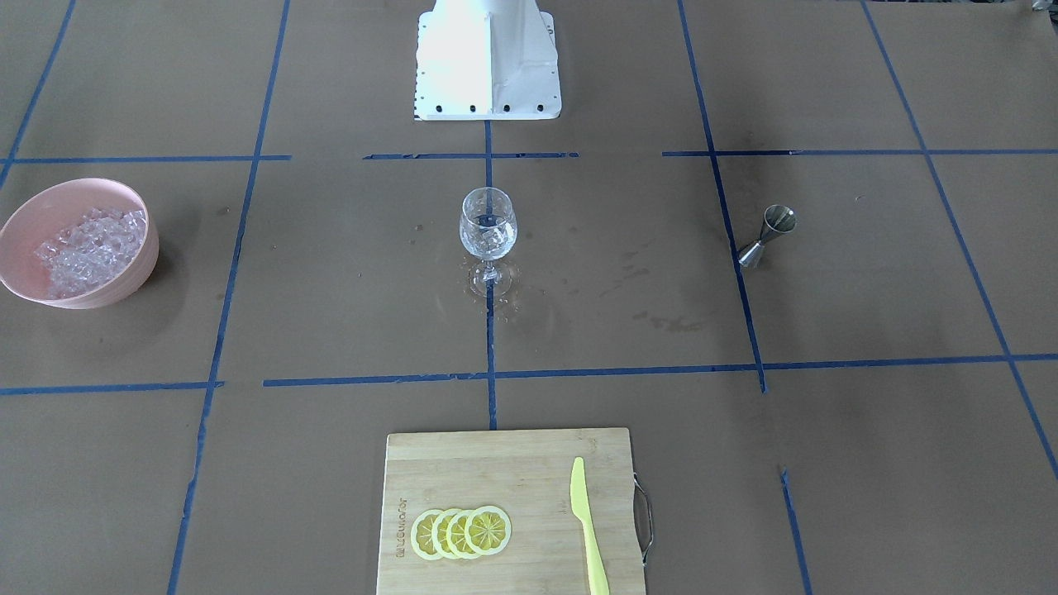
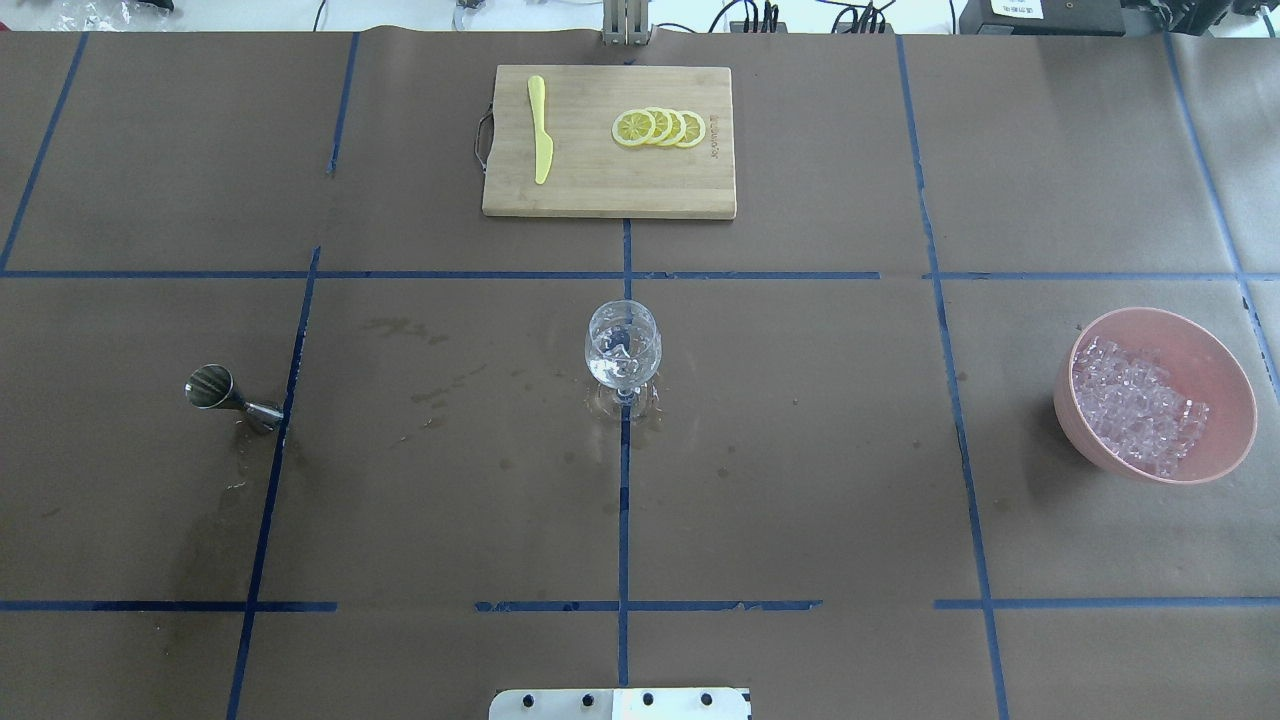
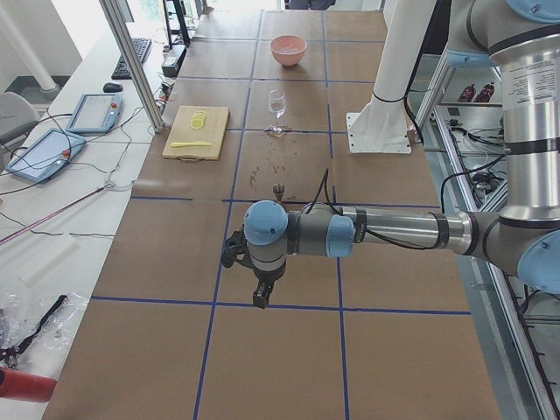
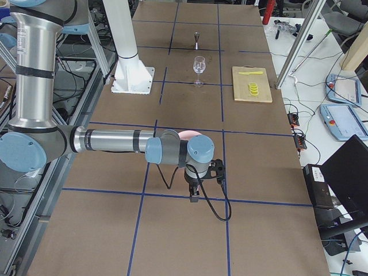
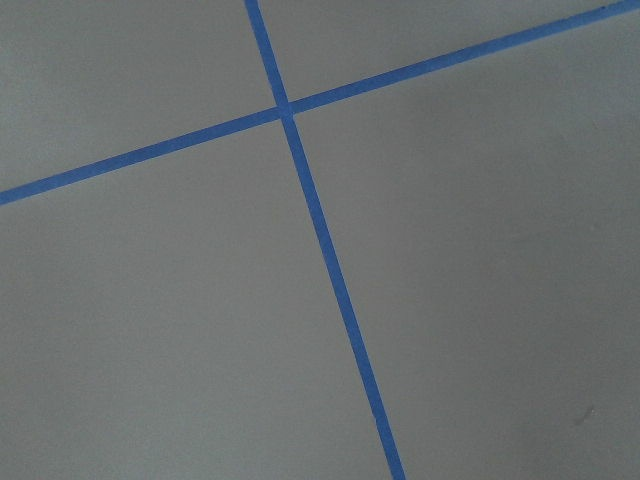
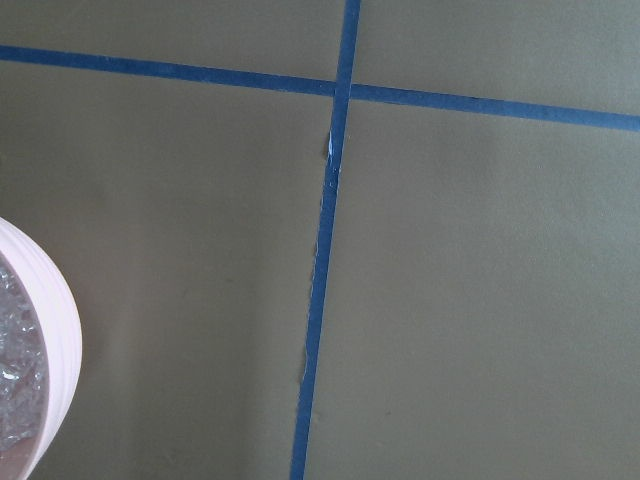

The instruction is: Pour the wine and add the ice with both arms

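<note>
- Only the two side views are showing the left gripper (image 3: pixel 260 297) and the right gripper (image 4: pixel 194 196). Each is hanging over the taped brown table (image 2: pixel 800 480), well apart from the glass. I cannot tell whether their fingers are parted or closed.
- The overhead view is showing the ice (image 2: pixel 1140 405) lying heaped in a pink bowl (image 2: pixel 1235 370) on the robot's right. A few clear pieces seem to be sitting in the upright wine glass (image 2: pixel 622 350) at centre.
- The right wrist view is catching only the bowl's cut-off edge. In the right side view, the right arm (image 4: pixel 115 140) is hiding most of the bowl.
- A metal jigger (image 2: pixel 225 393) is standing upright, well apart on the left. A cutting board (image 2: pixel 600 190) is lying at the table's far edge.
</note>
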You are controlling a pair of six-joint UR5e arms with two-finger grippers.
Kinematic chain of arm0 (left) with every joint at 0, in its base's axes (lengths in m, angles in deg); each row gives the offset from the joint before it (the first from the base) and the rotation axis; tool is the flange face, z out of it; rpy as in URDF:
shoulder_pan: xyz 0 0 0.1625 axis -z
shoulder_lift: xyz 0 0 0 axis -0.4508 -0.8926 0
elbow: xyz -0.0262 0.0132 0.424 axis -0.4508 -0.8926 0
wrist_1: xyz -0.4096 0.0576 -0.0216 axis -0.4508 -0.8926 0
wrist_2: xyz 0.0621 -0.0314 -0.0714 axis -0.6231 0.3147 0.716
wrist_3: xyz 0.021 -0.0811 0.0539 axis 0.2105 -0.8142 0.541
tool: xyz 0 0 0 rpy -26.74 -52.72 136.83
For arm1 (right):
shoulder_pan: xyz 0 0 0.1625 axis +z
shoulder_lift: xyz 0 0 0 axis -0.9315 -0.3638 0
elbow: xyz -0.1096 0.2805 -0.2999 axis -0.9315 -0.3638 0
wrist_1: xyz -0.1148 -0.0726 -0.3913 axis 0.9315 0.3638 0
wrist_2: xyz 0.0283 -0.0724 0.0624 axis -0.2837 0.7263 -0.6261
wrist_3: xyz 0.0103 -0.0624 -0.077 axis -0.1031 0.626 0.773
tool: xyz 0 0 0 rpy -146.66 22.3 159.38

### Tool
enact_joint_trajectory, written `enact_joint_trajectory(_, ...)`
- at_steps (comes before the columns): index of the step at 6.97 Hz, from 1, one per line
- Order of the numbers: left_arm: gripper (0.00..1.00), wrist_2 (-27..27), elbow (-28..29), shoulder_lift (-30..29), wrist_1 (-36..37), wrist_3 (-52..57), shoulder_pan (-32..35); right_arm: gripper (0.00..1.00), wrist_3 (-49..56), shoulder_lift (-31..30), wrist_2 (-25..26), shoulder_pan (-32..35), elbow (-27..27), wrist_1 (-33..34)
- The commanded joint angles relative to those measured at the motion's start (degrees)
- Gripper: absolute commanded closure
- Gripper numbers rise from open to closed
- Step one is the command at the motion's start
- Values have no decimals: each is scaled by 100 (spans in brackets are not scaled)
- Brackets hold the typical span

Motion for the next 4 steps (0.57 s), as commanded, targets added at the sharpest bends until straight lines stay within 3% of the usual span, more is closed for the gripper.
enact_joint_trajectory(1, 0, -3, 53, 2, 0, 0, 1, 0, 0, 2, -3, 0, -9, 5)
enact_joint_trajectory(4, 0, -12, 19, 11, 0, 0, 1, 0, 0, 11, -11, 0, 8, 5)
